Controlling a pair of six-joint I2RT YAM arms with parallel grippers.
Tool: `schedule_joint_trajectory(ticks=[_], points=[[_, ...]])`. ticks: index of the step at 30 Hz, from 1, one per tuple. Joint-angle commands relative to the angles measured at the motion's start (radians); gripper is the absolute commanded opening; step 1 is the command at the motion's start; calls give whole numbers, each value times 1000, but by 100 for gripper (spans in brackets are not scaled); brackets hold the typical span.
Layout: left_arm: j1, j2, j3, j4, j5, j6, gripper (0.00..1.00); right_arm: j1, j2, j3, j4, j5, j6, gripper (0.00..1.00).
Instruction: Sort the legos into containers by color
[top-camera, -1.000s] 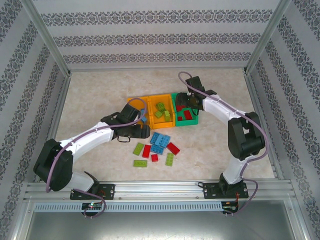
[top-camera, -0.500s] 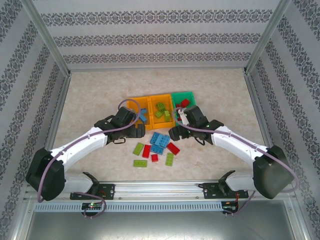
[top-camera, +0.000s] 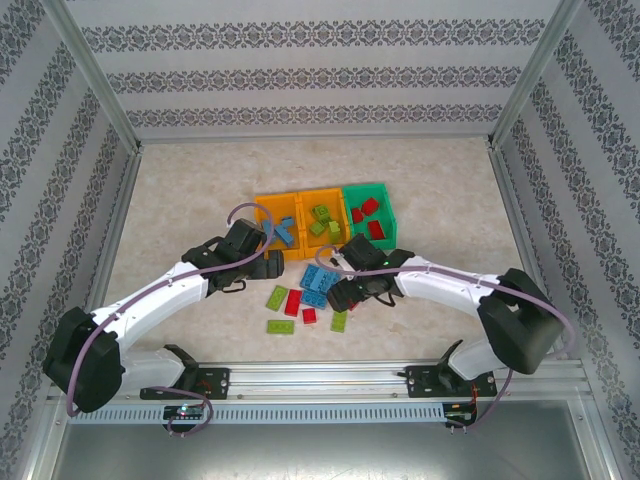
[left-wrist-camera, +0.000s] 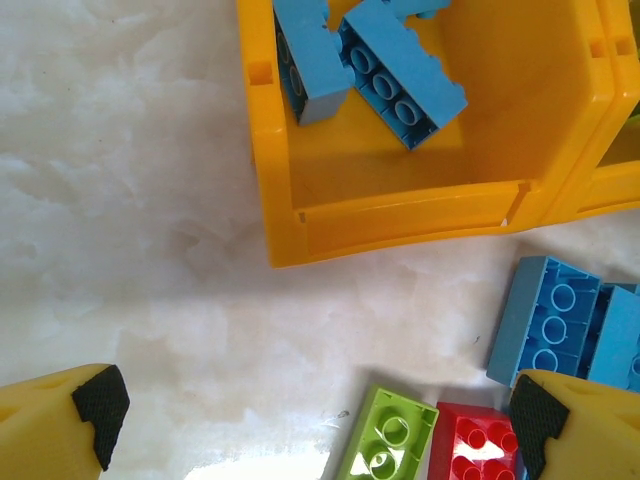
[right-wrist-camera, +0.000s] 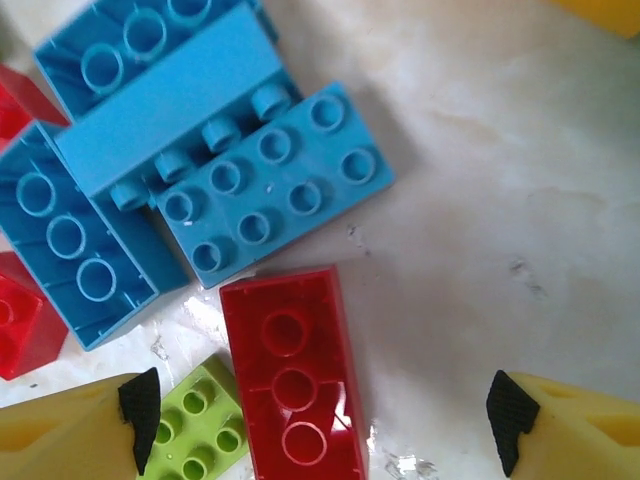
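A: Where is the red lego (right-wrist-camera: 295, 375) lying?
B: On the table (right-wrist-camera: 520, 200), lower centre of the right wrist view, long axis running top to bottom. The right end effector (right-wrist-camera: 322, 412) is hanging over it, fingers apart, flanking its long sides. The left end effector (left-wrist-camera: 318, 420), also apart, is sitting farther off.
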Motion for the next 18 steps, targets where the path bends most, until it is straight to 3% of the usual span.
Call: schedule_joint_trajectory(ticks=[1, 9, 18], points=[[-4, -25, -18, -8, -24, -17, 99, 19, 41, 39, -30, 53, 24, 85], [-3, -24, -25, -6, -21, -14, 99, 17, 109, 78, -47, 131, 64, 70], [-3, -24, -31, -5, -23, -16, 100, -18, 84, 58, -37, 149, 112, 38]])
